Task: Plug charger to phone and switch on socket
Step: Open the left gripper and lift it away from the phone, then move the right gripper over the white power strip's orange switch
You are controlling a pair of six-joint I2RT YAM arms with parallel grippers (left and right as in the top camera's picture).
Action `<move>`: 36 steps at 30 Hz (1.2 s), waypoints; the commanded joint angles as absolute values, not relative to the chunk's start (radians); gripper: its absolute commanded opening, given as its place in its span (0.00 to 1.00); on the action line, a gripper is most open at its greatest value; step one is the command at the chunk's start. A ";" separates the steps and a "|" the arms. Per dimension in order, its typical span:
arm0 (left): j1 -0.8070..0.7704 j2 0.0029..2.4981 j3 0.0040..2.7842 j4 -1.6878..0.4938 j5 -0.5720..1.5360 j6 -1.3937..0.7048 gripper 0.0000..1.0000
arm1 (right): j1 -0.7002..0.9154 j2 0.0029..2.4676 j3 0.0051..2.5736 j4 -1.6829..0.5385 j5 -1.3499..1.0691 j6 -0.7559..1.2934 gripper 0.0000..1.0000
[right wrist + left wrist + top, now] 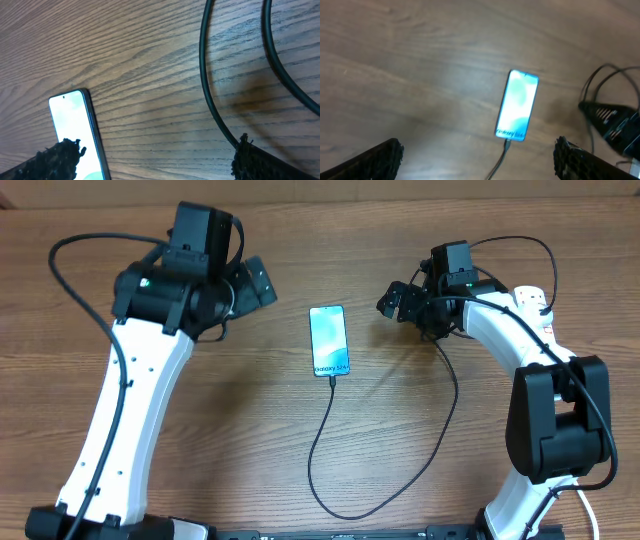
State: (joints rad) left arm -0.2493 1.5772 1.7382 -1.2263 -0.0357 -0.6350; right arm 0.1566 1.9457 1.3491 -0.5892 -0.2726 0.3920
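Nearest the arm bases, the charger point(322, 430) is a thin, round black cable. It lies in a loose U on the brown wood-grain table point(230, 440), with the bottom of the loop at 6 o'clock from the phone point(329, 340). 1 leg climbs to the phone's 6 o'clock edge, where its slim tip meets the short end. The other leg rises toward 3 o'clock and passes under the right arm, which hides its end.

The phone sits flat at mid-table. It is a slim rectangle with rounded corners, a glossy light blue-teal face, dark rim and small dark lettering near the cable end.

Beyond it, the left gripper point(258, 283) hangs at 10 o'clock from the phone. Its 2 rough black fingers point(377, 160) are spread to their widest, with nothing between them. The right gripper point(395, 302) hangs at 2 o'clock, equally spread and empty.
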 commanded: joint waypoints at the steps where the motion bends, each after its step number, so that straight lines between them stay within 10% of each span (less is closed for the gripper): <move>1: -0.256 1.557 1.744 -1.279 -0.055 -0.616 1.00 | 0.150 1.910 1.375 -0.586 -0.262 0.392 1.00; 36: -0.256 1.566 1.743 -1.312 -0.059 -0.616 1.00 | 0.075 1.804 1.531 -0.785 -0.465 0.311 1.00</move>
